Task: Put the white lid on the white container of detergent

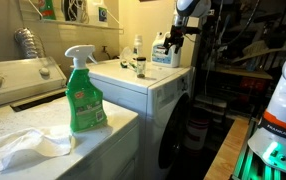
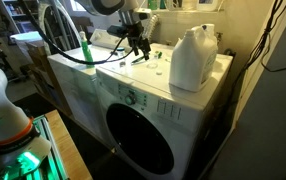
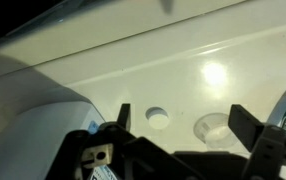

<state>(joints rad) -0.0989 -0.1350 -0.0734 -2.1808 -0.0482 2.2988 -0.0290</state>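
Observation:
The white detergent container [image 2: 193, 58], a squarish jug with a blue label, stands on the white washer top [image 2: 173, 88]; it also shows in an exterior view [image 1: 163, 52]. My gripper [image 3: 183, 118] is open and empty, hovering above the washer top beside the jug in both exterior views [image 2: 138, 42] [image 1: 174, 38]. In the wrist view a small round white lid [image 3: 158, 117] lies flat on the washer top between my fingers. A larger translucent cap [image 3: 215, 127] lies next to it. A whitish rounded body [image 3: 28, 135] fills the lower left.
A green spray bottle [image 1: 85, 95] and a crumpled white cloth [image 1: 23, 148] sit on the near machine. A slim white bottle [image 1: 137, 48] stands at the back of the washer top. The washer's round door [image 2: 138, 140] faces the aisle. Cables hang near the wall.

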